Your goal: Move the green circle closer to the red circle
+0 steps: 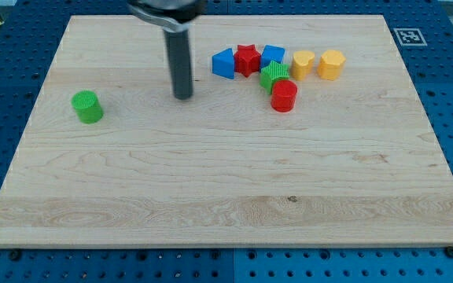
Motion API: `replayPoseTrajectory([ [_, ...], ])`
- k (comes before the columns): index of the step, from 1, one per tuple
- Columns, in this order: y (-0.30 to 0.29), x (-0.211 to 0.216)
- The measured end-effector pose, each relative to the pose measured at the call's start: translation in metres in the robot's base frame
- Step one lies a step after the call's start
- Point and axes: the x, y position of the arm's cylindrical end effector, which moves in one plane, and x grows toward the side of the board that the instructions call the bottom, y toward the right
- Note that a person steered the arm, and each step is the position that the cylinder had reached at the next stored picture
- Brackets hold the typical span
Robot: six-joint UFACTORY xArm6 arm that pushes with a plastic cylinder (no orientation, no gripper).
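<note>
The green circle (87, 107) sits alone near the view's left side of the wooden board (226, 181). The red circle (284, 96) sits right of centre near the view's top, touching a green star-like block (273, 75) just above it. My tip (183, 96) rests on the board between the two circles, well to the right of the green circle and to the left of the red one, touching neither.
A row of blocks lies near the view's top: a blue block (223, 63), a red star (247, 59), another blue block (273, 55), a yellow heart-like block (303, 62) and a yellow block (331, 64).
</note>
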Motion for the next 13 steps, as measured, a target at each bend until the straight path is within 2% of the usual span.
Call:
replayPoseTrajectory([
  [2, -0.158, -0.012],
  [3, -0.186, 0.013],
  [4, -0.127, 0.065],
  [5, -0.032, 0.088],
  [6, -0.026, 0.088],
  [7, -0.1, 0.088],
  [8, -0.163, 0.068],
  [9, -0.128, 0.044],
  [10, -0.038, 0.08],
  [11, 0.028, 0.095],
  [12, -0.008, 0.095],
  [13, -0.069, 0.083],
])
